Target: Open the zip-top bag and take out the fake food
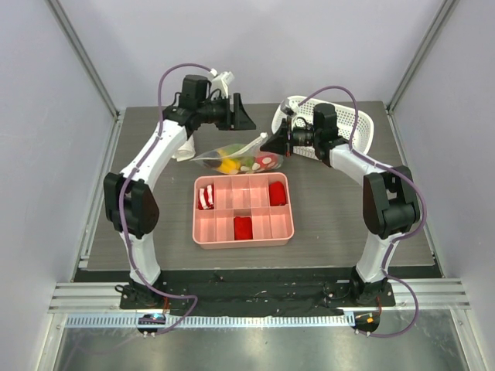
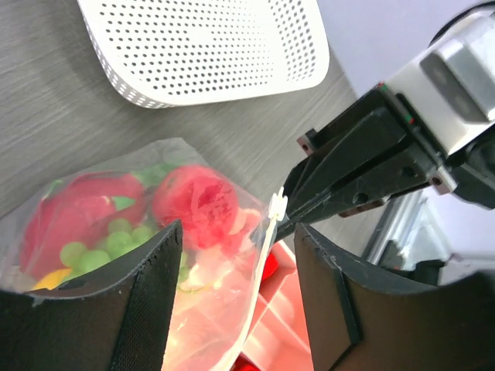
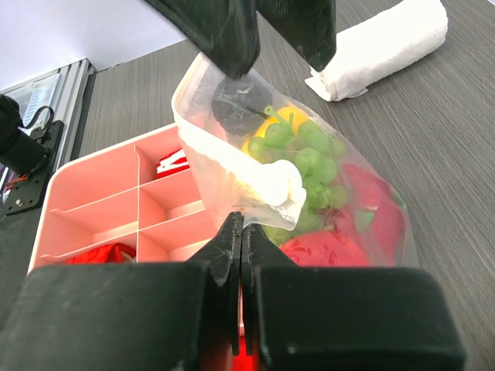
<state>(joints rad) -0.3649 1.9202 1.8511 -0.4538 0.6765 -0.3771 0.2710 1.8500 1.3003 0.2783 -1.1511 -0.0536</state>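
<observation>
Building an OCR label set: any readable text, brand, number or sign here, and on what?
No readable text in any view.
zip-top bag, pink tray, white basket, rolled cloth: no print shows.
Coloured specks by the arm bases, top view: too small to read.

Your left arm and right arm: white links, black joints, purple cable looping off each. Your left gripper and right gripper: black wedge fingers, white-grey housing behind.

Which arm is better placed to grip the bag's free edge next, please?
Left: the left gripper, open, straddles the zip-top bag at its edge; the right gripper is shut on the same edge, close by.
</observation>
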